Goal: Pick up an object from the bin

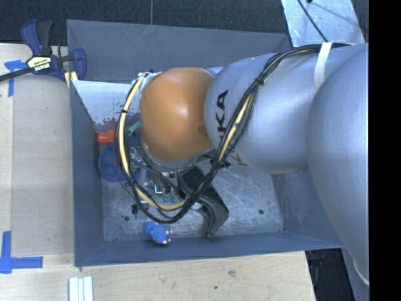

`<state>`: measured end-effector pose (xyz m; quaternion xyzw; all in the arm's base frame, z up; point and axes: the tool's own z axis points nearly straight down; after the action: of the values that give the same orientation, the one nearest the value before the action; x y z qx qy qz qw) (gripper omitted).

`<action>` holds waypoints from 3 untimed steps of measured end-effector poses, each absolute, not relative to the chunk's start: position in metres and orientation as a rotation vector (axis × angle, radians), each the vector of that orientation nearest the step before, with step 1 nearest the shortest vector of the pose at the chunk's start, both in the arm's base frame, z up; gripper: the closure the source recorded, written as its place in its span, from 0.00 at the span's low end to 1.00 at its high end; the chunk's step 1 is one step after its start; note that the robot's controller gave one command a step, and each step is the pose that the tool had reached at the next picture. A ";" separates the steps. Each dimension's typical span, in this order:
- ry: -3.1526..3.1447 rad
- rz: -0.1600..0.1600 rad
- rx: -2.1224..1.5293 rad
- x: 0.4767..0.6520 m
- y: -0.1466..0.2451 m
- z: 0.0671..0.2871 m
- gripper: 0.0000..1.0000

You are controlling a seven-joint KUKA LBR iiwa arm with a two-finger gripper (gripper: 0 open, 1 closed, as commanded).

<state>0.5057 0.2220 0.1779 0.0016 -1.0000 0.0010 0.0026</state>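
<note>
My gripper is low in the left half of the bin, mostly hidden under the arm's wrist. Just left of it lies a blue rounded thing, with a small orange-red piece behind it near the left wall. A small blue and white object rests on the floor right in front of the gripper, by the front wall. A black curved piece lies to the gripper's right, also near the front wall. What is directly under the gripper is hidden.
The big arm and its orange cover span the middle and right of the bin, with yellow and black cables looping down around the wrist. Bare scuffed floor shows at the front left and to the right of the black piece.
</note>
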 end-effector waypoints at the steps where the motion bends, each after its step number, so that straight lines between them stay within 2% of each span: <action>1: -3.120 -0.008 0.445 0.578 0.169 0.072 0.00; 2: -3.081 0.001 0.615 0.571 0.113 0.101 0.00; 3: -2.938 -0.003 1.128 0.589 0.186 0.100 0.00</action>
<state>0.5886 0.1857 0.1004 0.3584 -0.9336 -0.0010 -0.0027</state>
